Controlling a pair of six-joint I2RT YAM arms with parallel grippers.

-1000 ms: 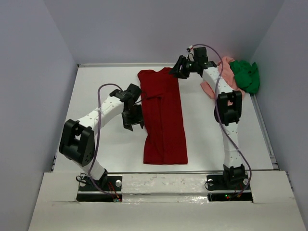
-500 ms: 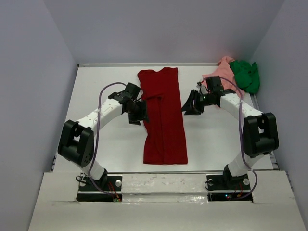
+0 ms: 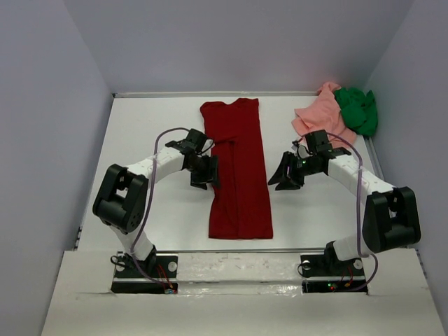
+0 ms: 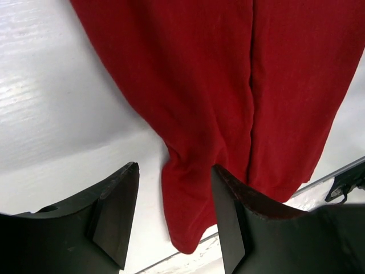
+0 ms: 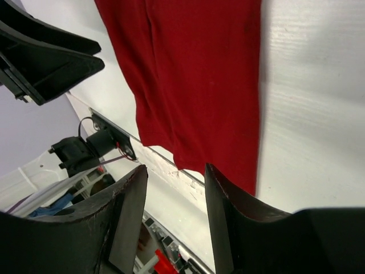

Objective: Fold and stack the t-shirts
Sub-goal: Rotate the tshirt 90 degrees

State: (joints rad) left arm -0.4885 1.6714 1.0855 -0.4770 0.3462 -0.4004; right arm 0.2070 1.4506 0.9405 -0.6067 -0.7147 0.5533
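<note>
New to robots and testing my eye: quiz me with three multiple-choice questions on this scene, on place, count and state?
1. Where is the green t-shirt? A far right corner; B centre; C near left edge.
2. How many t-shirts are there? A one; B three; C five.
3. The dark red t-shirt is: A balled up; B lifted; C flat, a long strip.
Answers: A, bunched at the far right beside the salmon pink t-shirt; B, green, dark red and salmon pink; C, spread flat on the table.
</note>
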